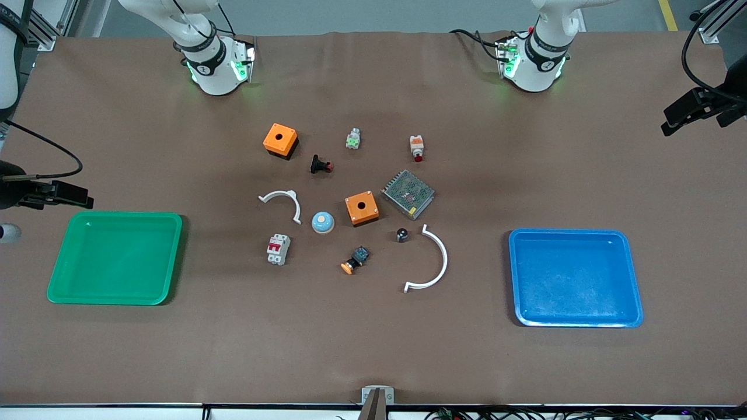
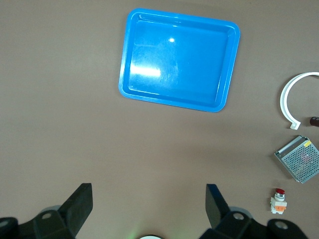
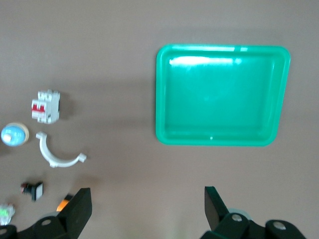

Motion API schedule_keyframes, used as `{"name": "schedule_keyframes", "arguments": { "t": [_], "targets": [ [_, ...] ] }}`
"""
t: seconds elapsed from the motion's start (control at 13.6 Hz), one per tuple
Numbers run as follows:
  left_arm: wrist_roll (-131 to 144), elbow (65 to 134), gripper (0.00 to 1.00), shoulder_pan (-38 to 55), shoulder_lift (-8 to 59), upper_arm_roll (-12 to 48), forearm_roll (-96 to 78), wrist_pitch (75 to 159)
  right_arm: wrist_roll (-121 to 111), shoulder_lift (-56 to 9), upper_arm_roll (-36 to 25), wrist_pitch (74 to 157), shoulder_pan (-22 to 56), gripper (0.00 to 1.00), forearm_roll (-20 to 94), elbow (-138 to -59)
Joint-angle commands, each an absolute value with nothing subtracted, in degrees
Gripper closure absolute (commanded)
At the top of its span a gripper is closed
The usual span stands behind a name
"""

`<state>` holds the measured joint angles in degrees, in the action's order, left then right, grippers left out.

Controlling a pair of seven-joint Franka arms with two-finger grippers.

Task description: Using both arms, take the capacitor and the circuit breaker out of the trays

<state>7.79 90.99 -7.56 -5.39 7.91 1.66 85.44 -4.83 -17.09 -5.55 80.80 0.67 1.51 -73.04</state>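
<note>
The capacitor, a tiny black cylinder with a grey top, stands on the table mat near one end of the large white arc. The breaker, a white block with red levers, lies nearer the green tray; it also shows in the right wrist view. The blue tray is empty. My left gripper is open and empty, high over bare mat near its base. My right gripper is open and empty, high over bare mat near its base. My right arm is moving; my left barely moves.
Around the middle lie two orange boxes, a metal mesh power supply, a small white arc, a blue dome, a black red-tipped button, a blue-bodied orange-capped button, a white-orange button and a green-white part.
</note>
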Motion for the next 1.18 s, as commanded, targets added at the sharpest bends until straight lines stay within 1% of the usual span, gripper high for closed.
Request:
{"name": "schedule_keyframes", "arguments": {
  "t": [0.0,0.22,0.29,0.66,1.1],
  "targets": [
    [8.17,92.20,0.00,-8.26,-6.77,9.05,-0.52,85.17,-4.31,-10.84,-5.01,80.14,0.44,0.00,1.50,-78.45],
    [9.22,92.20,0.00,-8.44,-6.77,11.77,-0.53,85.08,-4.57,-0.12,-5.01,88.92,0.53,0.00,1.06,-93.03],
    [9.23,92.20,0.00,-8.44,-6.59,11.95,-0.53,85.08,-4.92,1.91,-4.92,90.42,0.44,0.00,0.97,-95.43],
    [8.17,92.11,0.00,-8.44,-6.33,12.04,0.44,85.08,-5.27,4.30,-5.19,89.56,0.00,0.00,0.27,-96.41],
    [8.17,92.11,0.00,-8.35,-5.89,12.04,0.44,85.08,-7.29,5.53,-5.19,89.47,-0.26,0.00,0.26,-96.42]
  ]
}}
